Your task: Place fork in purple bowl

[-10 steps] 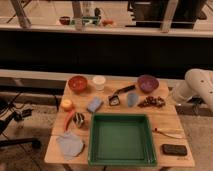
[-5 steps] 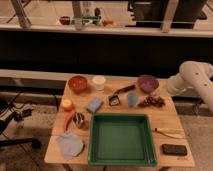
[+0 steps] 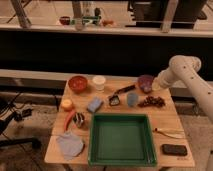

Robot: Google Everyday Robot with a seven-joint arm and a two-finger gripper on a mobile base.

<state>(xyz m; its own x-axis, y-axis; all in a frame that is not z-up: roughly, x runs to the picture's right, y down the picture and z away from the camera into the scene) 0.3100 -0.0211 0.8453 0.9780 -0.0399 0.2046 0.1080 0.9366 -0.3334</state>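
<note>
Nearest, a green tray (image 3: pixel 92 142) fills the front middle of the table (image 3: pixel 165 117), with nothing visible inside it. A grey cloth (image 3: pixel 70 144) lies to its left and a flat black object (image 3: pixel 175 149) to its right. Just behind that object, the cream-yellow-handled utensil (image 3: pixel 169 132) lies beside the tray's right wall; it is not the fork.

Further back sit a red pepper (image 3: pixel 69 120), a blue sponge (image 3: pixel 94 104), a black-handled tool (image 3: pixel 120 94), a blue-grey cup (image 3: pixel 132 99) and a dark cluster like grapes (image 3: pixel 151 102). Along the far edge stand 3 vessels: the red-orange bowl (image 3: pixel 78 83), the white cup (image 3: pixel 99 82) and, at the right end, the purple bowl (image 3: pixel 146 82), upright, with nothing to be made out in it.

Only the arm has moved. 1 second ago it hung off the table's right side, well apart from the bowl. Now it has swung in, and the gripper (image 3: pixel 156 85) sits just beside the purple bowl's right rim, pinched fully closed.

The fork I cannot find anywhere on the table. It is thin enough to sit unseen in the closed pincer, so it is probably being carried, though that cannot be told. If so, the approach is nearly done. What is left is to bring the gripper over the bowl's mouth and let go.
</note>
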